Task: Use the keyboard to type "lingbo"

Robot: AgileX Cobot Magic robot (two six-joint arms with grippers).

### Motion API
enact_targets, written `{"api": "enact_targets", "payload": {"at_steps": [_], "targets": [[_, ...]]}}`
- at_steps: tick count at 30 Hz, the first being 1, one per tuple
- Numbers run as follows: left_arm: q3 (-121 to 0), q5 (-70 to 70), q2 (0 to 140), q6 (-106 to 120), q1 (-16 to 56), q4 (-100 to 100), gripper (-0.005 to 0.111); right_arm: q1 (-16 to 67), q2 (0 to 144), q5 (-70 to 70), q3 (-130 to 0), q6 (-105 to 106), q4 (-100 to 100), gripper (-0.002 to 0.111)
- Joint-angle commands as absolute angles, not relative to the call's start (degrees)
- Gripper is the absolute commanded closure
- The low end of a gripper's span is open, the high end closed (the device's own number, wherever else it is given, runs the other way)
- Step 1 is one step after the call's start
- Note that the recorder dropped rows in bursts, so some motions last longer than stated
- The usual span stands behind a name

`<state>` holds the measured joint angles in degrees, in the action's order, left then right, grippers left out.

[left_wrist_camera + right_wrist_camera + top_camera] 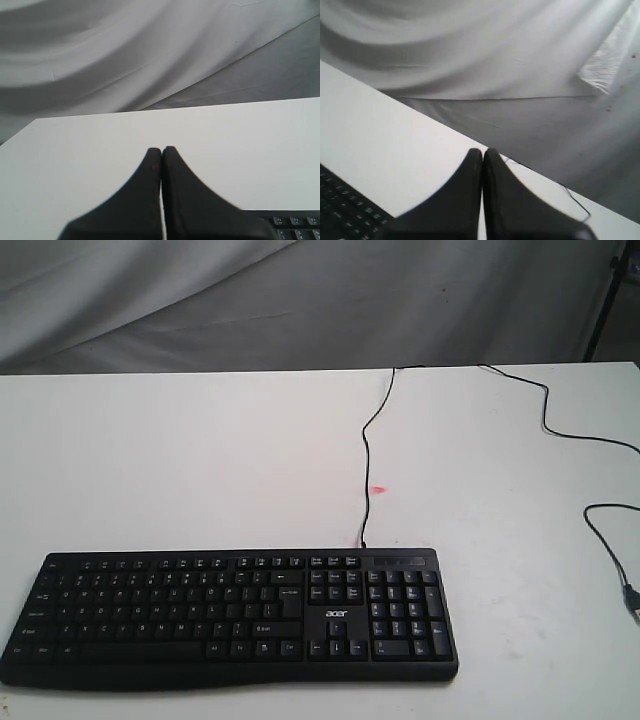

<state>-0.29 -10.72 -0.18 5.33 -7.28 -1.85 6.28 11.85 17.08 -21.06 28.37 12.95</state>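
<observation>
Keyboard (200, 615) along table's (200, 460) camera-side edge. Left gripper (161, 150) and right gripper (482, 151) both pinched together, empty. We'd press one closed tip straight down, one key per press.

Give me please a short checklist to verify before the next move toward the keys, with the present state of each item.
1. Keyboard lies flat on the table, keys up: ok.
2. Nothing lies on its letter keys: ok.
3. Left gripper shut, fingers together for poking: ok.
4. Right gripper shut likewise: ok.
5. A gripper over the "l" key: not ok; neither shows above the keyboard in the exterior view.
6. Legends sharp enough to find "l": cannot tell, too blurred.
</observation>
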Motion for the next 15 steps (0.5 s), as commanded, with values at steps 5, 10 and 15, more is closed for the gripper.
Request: {"api": "enact_targets", "payload": {"at_steps": [5,10,15], "targets": [[0.0,-10.5,0.0,5.2,-7.1,-1.8,0.106,-6.0,4.2,26.1,-20.8,28.2,13.0,0.108],[0.0,-10.5,0.0,5.2,-7.1,-1.8,0.106,-6.2,3.9,26.4,-20.8,28.2,13.0,0.108],[0.0,-10.5,0.0,5.2,-7.1,-1.8,0.106,-6.2,3.9,26.4,-20.8,28.2,13.0,0.108]]}}
